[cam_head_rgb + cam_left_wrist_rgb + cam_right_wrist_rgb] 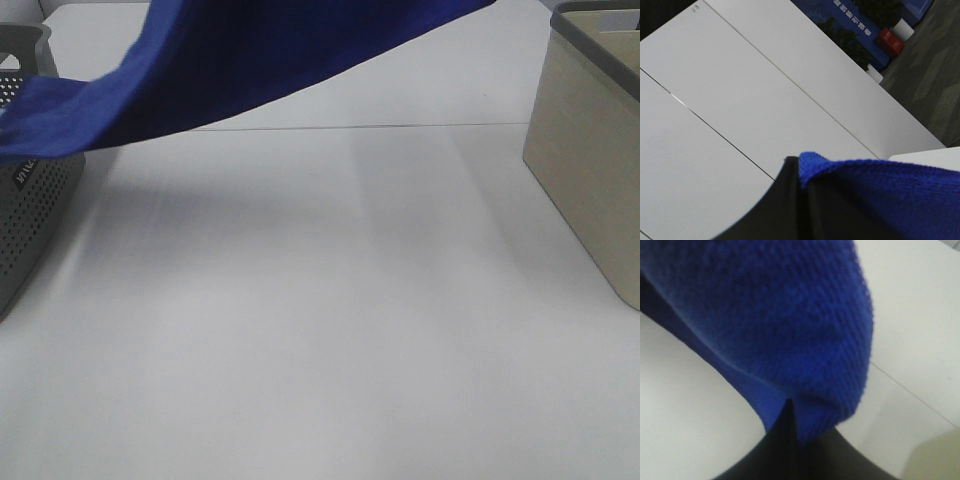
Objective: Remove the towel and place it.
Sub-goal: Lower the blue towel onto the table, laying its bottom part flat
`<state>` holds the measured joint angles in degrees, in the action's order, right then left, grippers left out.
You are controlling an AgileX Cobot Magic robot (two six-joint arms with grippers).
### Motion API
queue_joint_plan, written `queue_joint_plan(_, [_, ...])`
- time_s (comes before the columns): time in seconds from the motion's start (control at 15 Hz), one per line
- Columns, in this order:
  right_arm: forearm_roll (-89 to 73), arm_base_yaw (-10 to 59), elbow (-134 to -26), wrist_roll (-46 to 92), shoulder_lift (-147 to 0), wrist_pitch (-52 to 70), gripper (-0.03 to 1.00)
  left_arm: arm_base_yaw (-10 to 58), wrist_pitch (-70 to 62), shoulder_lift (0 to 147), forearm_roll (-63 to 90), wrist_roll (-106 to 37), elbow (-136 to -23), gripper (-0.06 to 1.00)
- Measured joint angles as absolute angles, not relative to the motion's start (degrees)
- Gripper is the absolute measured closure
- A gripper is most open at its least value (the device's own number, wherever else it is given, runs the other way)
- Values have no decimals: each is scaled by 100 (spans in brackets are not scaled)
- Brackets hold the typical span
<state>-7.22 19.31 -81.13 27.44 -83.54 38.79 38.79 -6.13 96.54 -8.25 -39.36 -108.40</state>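
One towel (pixel 250 60), two baskets, one table (pixel 320 330) and two grippers are in view. The towel is a deep royal blue with a nubbly, plush weave that shows clearly in the wrist views. It hangs in the air above the white table as a broad sloping band: its low end lies in front of the rim of the grey perforated basket (pixel 35 200) at the left, and it rises towards the upper right, well apart from the beige basket (pixel 590 150). A soft shadow lies on the table beneath it. The left gripper (pixel 795 172) has its dark fingers pressed together on a folded edge of the towel, and the right gripper (pixel 792 425) is likewise clamped on a bunched edge
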Motion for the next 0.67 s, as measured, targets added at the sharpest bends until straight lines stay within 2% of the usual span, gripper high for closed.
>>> queue_joint_plan(0.2, [126, 1931, -8835, 2298, -8314, 4423, 95, 3879, -676, 9654, -819, -3919, -10840, 94])
queue_joint_plan(0.67, [756, 1931, -10623, 2206, -8302, 6337, 95, 3879, -2298, 9070, -825, -3403, -10846, 94])
